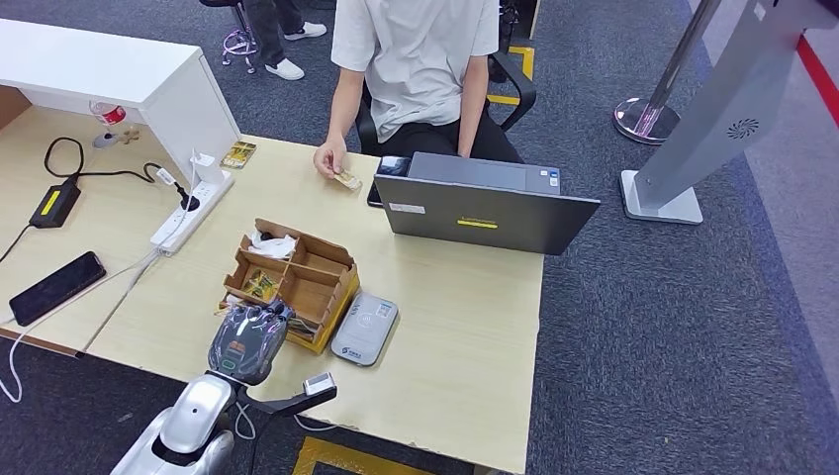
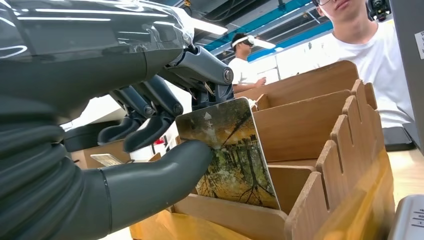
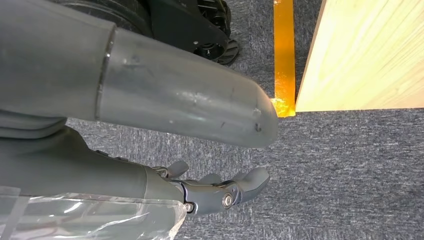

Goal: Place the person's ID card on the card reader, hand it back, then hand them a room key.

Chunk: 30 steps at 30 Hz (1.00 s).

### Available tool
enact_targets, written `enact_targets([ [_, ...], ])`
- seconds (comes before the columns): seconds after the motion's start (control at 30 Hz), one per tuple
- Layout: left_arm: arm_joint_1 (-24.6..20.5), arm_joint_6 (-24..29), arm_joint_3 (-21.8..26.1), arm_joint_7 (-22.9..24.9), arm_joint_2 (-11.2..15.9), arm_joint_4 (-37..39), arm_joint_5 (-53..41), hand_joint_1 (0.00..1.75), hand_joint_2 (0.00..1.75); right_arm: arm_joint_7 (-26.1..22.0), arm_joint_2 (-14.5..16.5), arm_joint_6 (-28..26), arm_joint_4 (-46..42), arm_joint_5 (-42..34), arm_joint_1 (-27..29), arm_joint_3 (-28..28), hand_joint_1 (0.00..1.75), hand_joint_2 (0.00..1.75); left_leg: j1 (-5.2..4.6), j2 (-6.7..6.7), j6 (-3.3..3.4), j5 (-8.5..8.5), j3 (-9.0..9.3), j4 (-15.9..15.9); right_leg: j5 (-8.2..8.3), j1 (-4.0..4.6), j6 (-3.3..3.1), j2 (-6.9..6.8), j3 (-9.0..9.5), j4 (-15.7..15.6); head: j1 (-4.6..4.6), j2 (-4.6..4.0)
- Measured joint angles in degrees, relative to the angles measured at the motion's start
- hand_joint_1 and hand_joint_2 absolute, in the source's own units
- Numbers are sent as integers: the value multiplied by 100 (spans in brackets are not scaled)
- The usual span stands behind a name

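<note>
Left hand point(image 2: 125, 150) pinches a room key point(image 2: 227, 150) between thumb and fingers, the card standing in a near compartment of the wooden box point(image 1: 297, 280). Right hand point(image 3: 220, 192) hangs over carpet, fingers loosely apart, holding nothing. Card reader point(image 1: 364, 328) lies just beside the box. Beyond, person's hand point(image 1: 329, 158) holds the ID card point(image 1: 347, 180) beside the laptop point(image 1: 482, 203).

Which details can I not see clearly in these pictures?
- The card pinched by the left hand: its lower edge is hidden behind the wooden organizer wall in the left wrist view; in the head view the hand covers it.
- The item in the person's hand: too small in the head view.
- The right hand: its fingers are partly hidden behind its own thumb.
</note>
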Motion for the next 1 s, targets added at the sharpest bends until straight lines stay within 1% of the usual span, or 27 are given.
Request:
enact_targets([
  [0.27, -1, 240, 15, 78, -3, -19, 51, 175, 175, 0, 0, 1, 2, 16, 0, -2, 0, 0, 0, 0, 0, 0, 0, 0, 0, 0, 0, 0, 0, 0, -1, 0],
  [0.4, -3, 281, 36, 77, -2, -184, 30, 175, 175, -3, 0, 2, 2, 13, 0, -20, 0, 0, 0, 0, 0, 0, 0, 0, 0, 0, 0, 0, 0, 0, -1, 0],
  [0.53, 3, 273, 40, 32, 0, -615, -6, 175, 175, -16, 0, 1, 2, -51, 1, -86, 0, 0, 0, 1, 0, 0, 0, 1, 0, 0, 0, 0, -1, 0, -1, 0],
  [0.67, -64, 174, 4, 13, -1, -1440, -1, 175, 175, -31, 0, -2, 2, -96, 4, -181, 0, 0, 0, 0, 0, 0, 0, 1, 0, -1, 0, -1, -2, -1, -1, 0],
  [0.73, -222, 153, -34, 20, 0, -1831, 47, 175, 175, -57, 0, -1, 2, -93, 2, -225, 0, 0, 0, 0, 0, 0, 0, 2, 1, -1, 1, -2, -2, -1, 0, 0],
  [0.83, -631, 112, -81, 51, 4, -2215, 93, 175, 175, -85, 0, 3, 2, -59, 1, -268, 0, 0, 0, -5, 1, 3, 1, 2, 3, -1, 2, -5, 0, 0, -1, 0],
  [0.93, -1214, -7, -93, 121, 22, -2296, 23, 175, 175, -95, 0, 7, 2, 24, -6, -275, 0, 0, 0, -6, 4, 11, 2, 2, 8, -1, -2, -7, 0, 1, -1, 0],
  [1.0, -1691, -142, -96, 201, 42, -2188, -76, 175, 175, -95, 0, 19, 3, 90, -20, -273, 0, 0, 0, -7, 4, 17, 1, 2, 11, 0, -4, -9, 0, 2, -1, 0],
])
